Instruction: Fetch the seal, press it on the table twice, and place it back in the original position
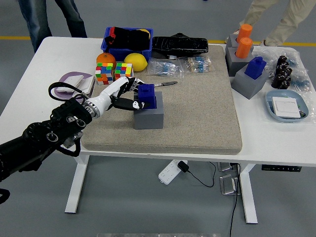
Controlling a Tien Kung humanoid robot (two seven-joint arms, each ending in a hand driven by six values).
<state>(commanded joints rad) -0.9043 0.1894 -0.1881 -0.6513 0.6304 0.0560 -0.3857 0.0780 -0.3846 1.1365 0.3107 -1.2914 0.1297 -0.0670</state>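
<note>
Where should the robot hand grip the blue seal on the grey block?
Probably on the blue seal's upright side faces, above the grey block, coming from the left. It stands proud of the block with its sides exposed, and the left robot hand is already at it, fingers around its left side.
</note>
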